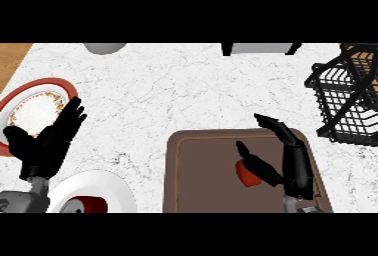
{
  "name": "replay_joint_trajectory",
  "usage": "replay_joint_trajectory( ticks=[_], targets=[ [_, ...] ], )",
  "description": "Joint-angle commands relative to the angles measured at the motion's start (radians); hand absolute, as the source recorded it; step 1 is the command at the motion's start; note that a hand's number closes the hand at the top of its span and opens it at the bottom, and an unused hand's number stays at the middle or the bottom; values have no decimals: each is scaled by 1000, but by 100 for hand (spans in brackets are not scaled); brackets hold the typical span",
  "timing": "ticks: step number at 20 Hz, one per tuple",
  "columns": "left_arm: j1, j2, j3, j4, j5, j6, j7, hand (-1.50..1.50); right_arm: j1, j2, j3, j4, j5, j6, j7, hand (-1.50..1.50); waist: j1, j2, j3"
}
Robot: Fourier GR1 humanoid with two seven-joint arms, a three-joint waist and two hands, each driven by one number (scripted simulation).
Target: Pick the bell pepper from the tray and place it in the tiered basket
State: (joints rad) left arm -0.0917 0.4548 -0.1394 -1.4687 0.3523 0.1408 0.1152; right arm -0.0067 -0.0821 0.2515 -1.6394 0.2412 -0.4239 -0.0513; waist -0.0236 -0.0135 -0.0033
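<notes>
While the right hand [279, 159] reaches over the brown tray [203, 172], its thumb and fingers are open, not around the red bell pepper [246, 172], which shows as a small red patch just to the thumb side of the palm. Whether the pepper is touching the tray's floor or is raised off it cannot be told from this steep view. Two fingers of that hand point away toward the far edge of the tray. Well beyond the hand and to its right stands the black wire tiered basket [345, 97] at the edge of the white marbled counter [184, 90], apart from the tray. Far to the left of the right hand, the left hand [46, 140] is held with fingers straight and spread, pointing up, holding nothing; it overlaps the rim of a red-rimmed patterned plate [37, 102]. Just beside the left forearm, nearer the view's lower edge, lies a white plate [103, 187] with something red on it.
</notes>
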Motion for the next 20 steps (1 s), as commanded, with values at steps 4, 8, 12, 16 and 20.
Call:
replay_joint_trajectory(
  ticks=[4,8,12,16,20],
  targets=[
    [12,17,16,-81,6,-22,41,0,83,7,169,-166,414,-181,191,-150,18,7,1],
    [21,-9,6,-41,-10,3,25,0,134,-131,158,-231,642,-50,383,-150,-3,3,-5],
    [33,7,18,-62,-1,-11,20,0,152,-261,170,-308,738,221,552,-150,4,2,-8],
    [43,-2,-5,-46,-14,-37,-11,0,151,-273,269,-354,742,505,734,-150,22,11,-9],
    [29,-12,-19,-73,-36,-9,14,0,77,-173,381,-475,757,759,987,-150,37,10,-4]
  ],
)
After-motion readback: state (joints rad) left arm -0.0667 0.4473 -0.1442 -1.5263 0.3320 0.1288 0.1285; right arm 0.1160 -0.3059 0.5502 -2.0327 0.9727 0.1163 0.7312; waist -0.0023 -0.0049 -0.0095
